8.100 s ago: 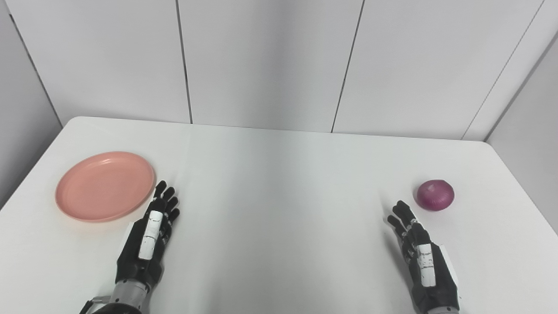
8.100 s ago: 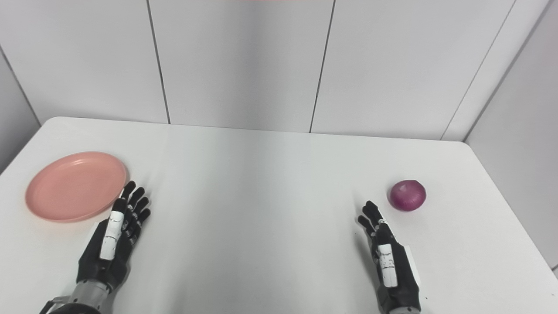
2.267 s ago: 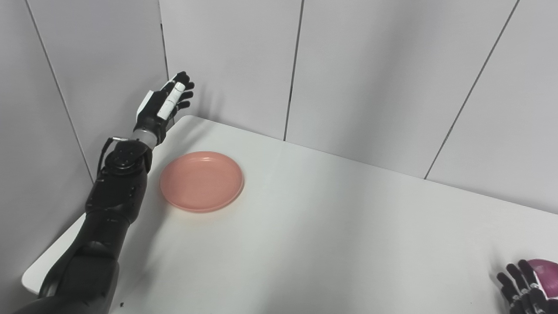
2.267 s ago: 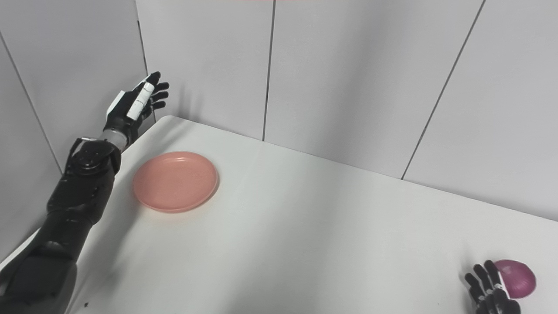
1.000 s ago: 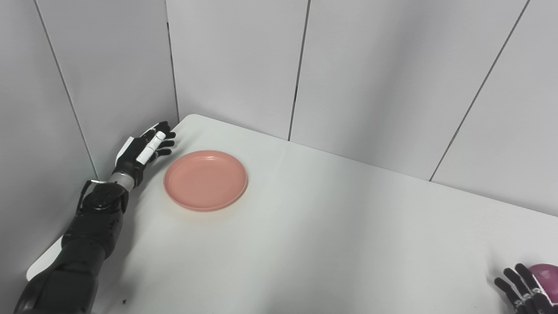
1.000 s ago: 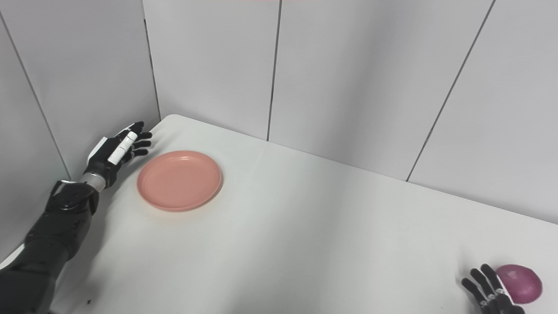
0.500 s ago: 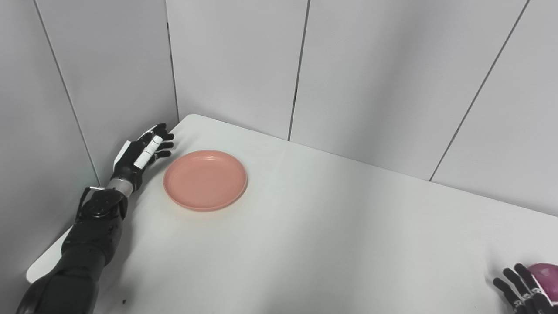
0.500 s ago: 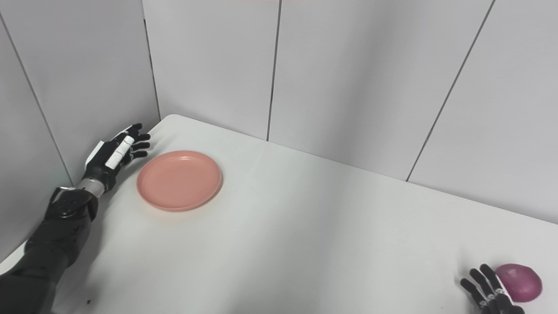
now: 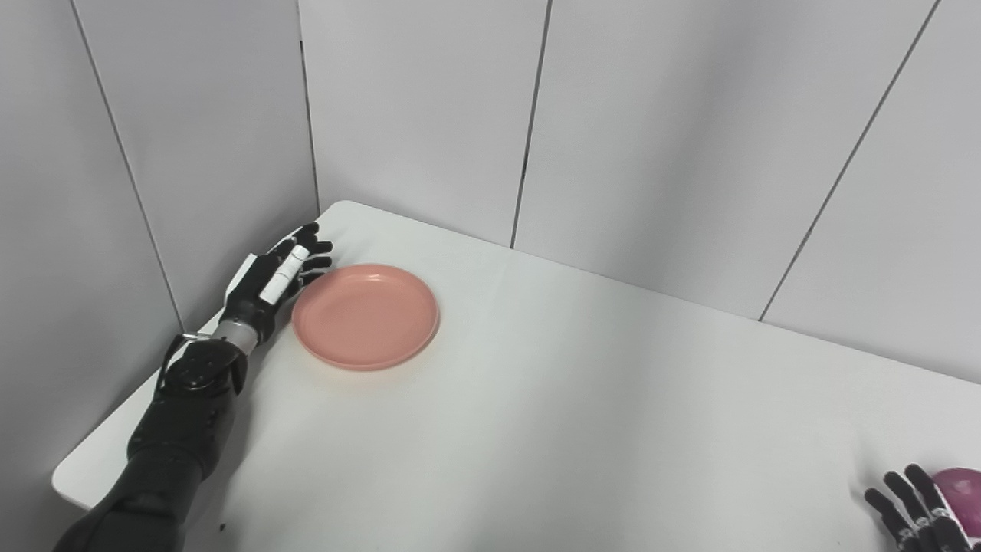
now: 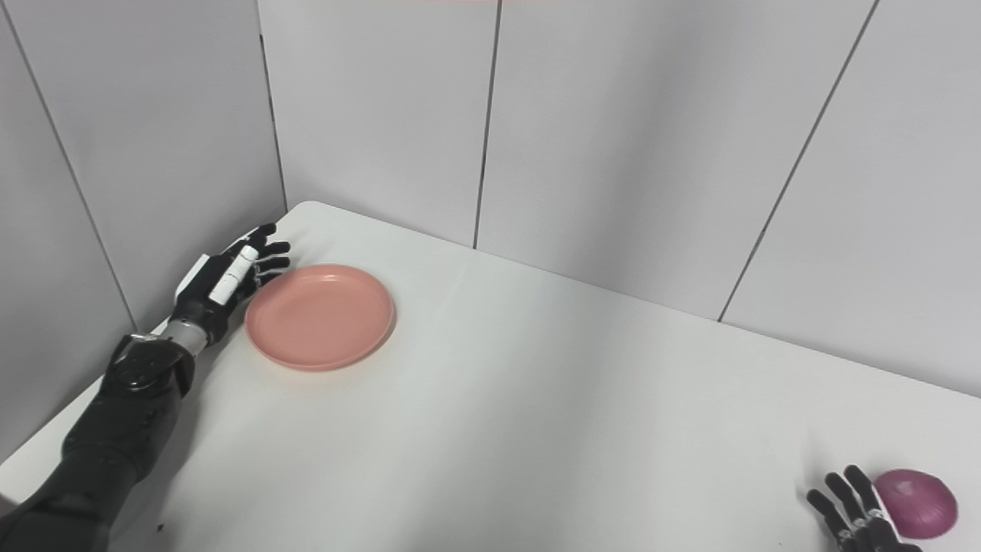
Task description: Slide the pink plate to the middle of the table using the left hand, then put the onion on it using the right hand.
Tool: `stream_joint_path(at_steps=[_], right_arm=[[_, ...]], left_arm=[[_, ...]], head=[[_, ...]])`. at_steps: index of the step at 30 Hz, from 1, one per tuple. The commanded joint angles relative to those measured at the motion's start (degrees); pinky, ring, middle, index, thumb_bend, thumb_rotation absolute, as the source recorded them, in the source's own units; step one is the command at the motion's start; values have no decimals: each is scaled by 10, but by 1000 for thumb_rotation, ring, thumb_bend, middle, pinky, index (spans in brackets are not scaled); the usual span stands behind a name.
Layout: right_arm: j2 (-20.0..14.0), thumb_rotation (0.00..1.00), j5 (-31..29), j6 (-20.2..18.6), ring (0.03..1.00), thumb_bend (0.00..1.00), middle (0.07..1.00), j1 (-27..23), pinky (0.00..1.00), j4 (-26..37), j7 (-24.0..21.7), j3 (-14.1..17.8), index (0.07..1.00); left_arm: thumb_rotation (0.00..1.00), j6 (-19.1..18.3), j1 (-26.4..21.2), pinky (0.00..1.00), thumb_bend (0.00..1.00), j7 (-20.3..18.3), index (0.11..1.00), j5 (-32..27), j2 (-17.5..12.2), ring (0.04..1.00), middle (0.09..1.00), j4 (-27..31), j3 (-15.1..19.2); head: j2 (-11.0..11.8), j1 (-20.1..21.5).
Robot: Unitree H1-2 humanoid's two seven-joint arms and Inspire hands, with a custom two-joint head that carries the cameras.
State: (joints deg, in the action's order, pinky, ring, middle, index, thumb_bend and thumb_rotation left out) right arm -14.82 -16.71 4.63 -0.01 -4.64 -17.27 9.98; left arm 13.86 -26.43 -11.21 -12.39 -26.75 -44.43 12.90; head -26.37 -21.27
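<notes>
White table [image 9: 582, 429], grey panelled walls behind. Left hand [image 9: 276, 277]: fingers [image 9: 316, 247] spread, holding nothing, just beside the pink plate's [image 9: 365, 316] left rim; contact unclear. Plate near the far left corner. Right hand [image 10: 854, 514]: fingers apart, at the bottom edge, just beside the purple onion [image 10: 917, 493]

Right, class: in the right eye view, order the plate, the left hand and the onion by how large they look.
1. Plate, clearly the largest.
2. Left hand.
3. Onion, smallest. It sits nearer the camera and lies just above the bottom edge, so its rank against the hand is less sure.
</notes>
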Motion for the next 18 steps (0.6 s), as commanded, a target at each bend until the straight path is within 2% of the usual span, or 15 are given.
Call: stream_joint_path(at_steps=[1,8,14,17,18], right_arm=[[22,986,-11,4,887,1000,921,39,1000,-50,-4,-7,956],[23,995,-9,2,893,1000,928,41,1000,-43,-3,-10,962],[28,993,-8,-10,886,1000,919,45,1000,-30,4,-12,949],[29,993,-8,-6,878,1000,914,45,1000,-29,4,-13,941],[30,996,-7,-7,869,1000,909,45,999,-29,6,-13,935]], left_arm=[[822,-8,-14,746,971,-9,855,5,11,797,808,20,-13],[826,-19,-19,771,981,-15,872,5,23,819,828,41,-30],[827,-43,-16,833,1000,-26,926,2,29,853,866,78,-46],[787,-69,-15,897,994,-43,937,-22,35,895,898,97,-42],[787,-75,-13,890,988,-43,931,-22,37,896,895,108,-43]], head=[[-1,0],[-1,2],[-4,6],[-4,7],[-4,7]])
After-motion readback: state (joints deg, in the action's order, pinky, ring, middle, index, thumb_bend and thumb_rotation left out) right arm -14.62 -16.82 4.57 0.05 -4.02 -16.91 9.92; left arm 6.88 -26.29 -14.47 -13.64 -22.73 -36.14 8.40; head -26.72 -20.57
